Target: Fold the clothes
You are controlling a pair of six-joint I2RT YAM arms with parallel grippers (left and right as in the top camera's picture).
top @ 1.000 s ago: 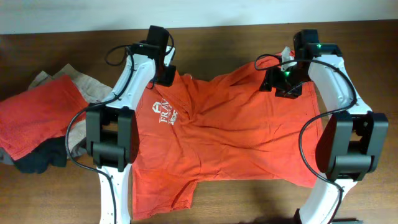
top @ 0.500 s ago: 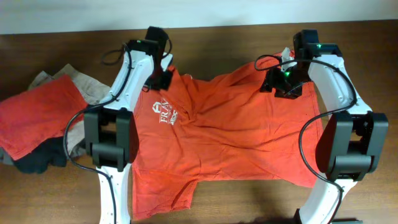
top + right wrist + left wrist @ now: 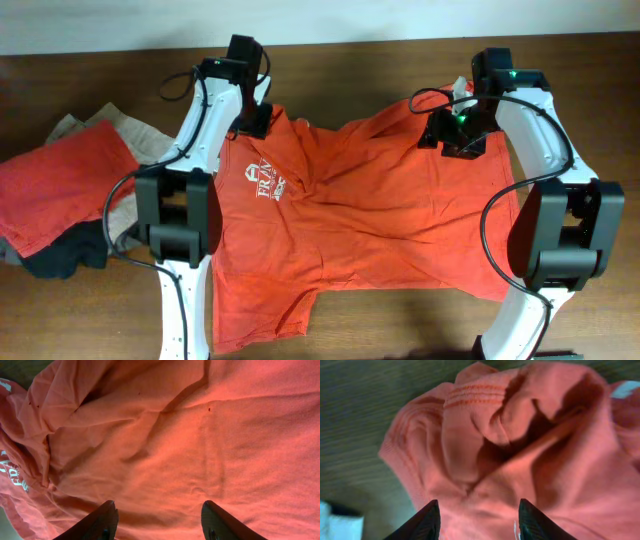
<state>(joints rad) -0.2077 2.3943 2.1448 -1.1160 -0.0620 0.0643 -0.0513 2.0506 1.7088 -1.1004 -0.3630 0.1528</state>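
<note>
Although the orange-red T-shirt [image 3: 370, 210] lies spread across the middle of the counter [image 3: 350, 60] with its white chest logo [image 3: 266, 182] facing up, no fold is yet made in it. The cloth is creased throughout and one sleeve [image 3: 470, 425] is bunched at the far left corner, so in my judgement the work stands at the flattening stage, with every fold left to do. The left gripper [image 3: 479, 510] hovers over that bunched sleeve, its jaws parted and nothing between them. The right gripper [image 3: 157, 510] hangs over the far right part of the shirt, jaws likewise apart and holding nothing. A heap at the left end of the counter, comprising a red garment [image 3: 60, 185], a beige one [image 3: 130, 135] and a dark one [image 3: 60, 255], appears unfolded and awaits attention. The counter is brown wood with visible grain. A pale strip [image 3: 320, 20] borders its far edge; whether this is a wall cannot be determined.
</note>
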